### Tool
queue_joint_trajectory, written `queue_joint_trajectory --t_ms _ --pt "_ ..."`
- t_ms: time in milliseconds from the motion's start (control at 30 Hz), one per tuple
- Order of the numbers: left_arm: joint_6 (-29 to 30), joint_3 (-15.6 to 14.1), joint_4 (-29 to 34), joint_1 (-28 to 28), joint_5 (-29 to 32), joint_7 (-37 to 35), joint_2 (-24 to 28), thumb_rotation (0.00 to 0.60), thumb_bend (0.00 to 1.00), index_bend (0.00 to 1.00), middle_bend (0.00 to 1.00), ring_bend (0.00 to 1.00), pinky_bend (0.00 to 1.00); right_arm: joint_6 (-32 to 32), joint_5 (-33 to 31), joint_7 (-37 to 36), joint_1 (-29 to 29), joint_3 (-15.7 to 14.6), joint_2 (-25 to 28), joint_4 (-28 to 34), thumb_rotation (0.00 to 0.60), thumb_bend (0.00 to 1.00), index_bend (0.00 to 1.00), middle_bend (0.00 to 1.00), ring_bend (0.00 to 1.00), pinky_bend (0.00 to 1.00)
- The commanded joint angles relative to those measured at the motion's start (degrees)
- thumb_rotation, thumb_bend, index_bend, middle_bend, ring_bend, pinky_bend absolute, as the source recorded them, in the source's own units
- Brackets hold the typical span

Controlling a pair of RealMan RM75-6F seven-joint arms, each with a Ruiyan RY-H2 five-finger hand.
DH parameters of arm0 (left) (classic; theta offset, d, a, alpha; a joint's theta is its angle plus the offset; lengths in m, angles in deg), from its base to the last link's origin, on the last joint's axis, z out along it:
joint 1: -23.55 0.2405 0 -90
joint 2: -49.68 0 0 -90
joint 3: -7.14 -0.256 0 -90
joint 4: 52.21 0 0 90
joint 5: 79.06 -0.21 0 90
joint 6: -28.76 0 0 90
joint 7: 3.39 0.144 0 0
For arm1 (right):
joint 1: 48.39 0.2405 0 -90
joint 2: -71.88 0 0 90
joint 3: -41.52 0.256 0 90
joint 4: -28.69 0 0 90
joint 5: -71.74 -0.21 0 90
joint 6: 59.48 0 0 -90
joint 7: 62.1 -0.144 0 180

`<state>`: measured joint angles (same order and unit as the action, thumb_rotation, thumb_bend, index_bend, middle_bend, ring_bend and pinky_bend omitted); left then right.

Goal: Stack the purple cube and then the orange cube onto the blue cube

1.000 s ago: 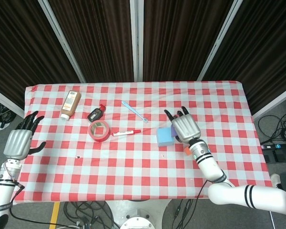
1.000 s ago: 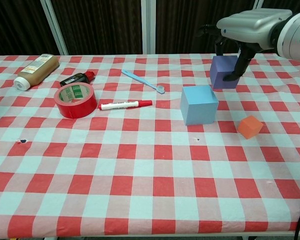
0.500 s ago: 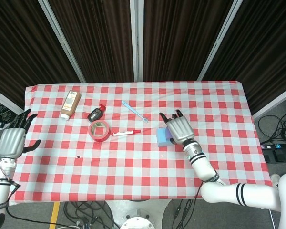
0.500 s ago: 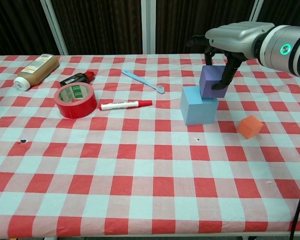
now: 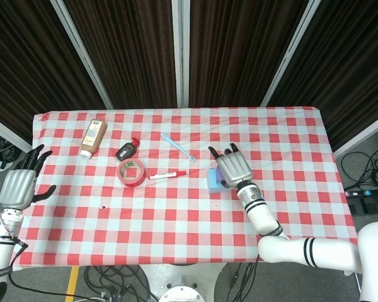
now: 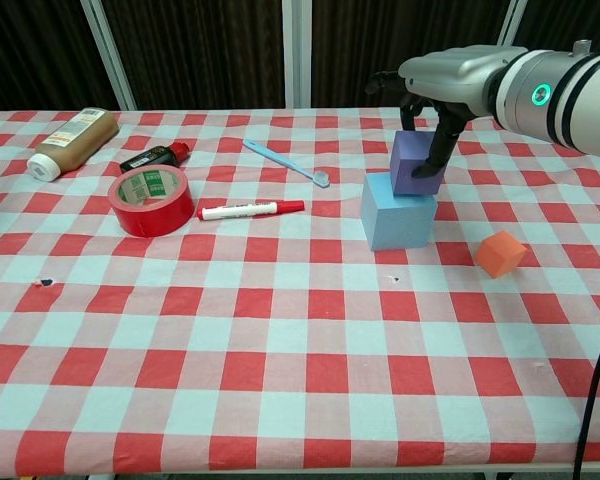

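Dark curtains hung behind the red-checked tablecloth (image 6: 280, 380). The right hand (image 6: 435, 85) grasped the purple cube (image 6: 412, 163) atop the blue cube (image 6: 395, 212); the orange cube (image 6: 500, 254) sat nearby. The left hand (image 5: 19, 185) hung released, off the table's edge.

Red-and-white checked cloth (image 6: 280, 340) covers the counter. A matte purple cube (image 6: 412, 165), light blue cube (image 6: 395, 215), orange cube (image 6: 500, 254), glossy red tape roll (image 6: 152, 201), silver-grey right hand (image 6: 442, 80).
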<state>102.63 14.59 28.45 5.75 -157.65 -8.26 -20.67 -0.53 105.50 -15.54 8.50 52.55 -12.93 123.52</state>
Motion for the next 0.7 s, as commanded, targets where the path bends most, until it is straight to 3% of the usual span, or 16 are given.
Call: queue_joint_trajectory --t_ms 33,500,700 --pt "0.01 -0.02 -0.06 0.02 0.00 -0.05 -0.02 0.600 0.31 0.17 0.11 0.09 0.23 -0.52 -0.31 -0.22 0.38 -0.08 -0.19 -0.42 0.600 0.14 0.05 0.46 0.22 0.09" --pt "-0.03 -0.03 -0.21 -0.01 -0.18 -0.56 -0.07 0.600 0.31 0.17 0.11 0.09 0.23 -0.96 -0.84 -1.39 1.25 -0.93 -0.58 -1.06 0.600 0.14 0.05 0.45 0.22 0.09" --pt "-0.25 -0.06 -0.47 -0.05 -0.07 -0.61 -0.22 0.600 0.31 0.17 0.11 0.09 0.23 -1.55 -1.01 -1.80 1.59 -1.29 -0.54 -1.46 0.600 0.13 0.05 0.40 0.21 0.09"
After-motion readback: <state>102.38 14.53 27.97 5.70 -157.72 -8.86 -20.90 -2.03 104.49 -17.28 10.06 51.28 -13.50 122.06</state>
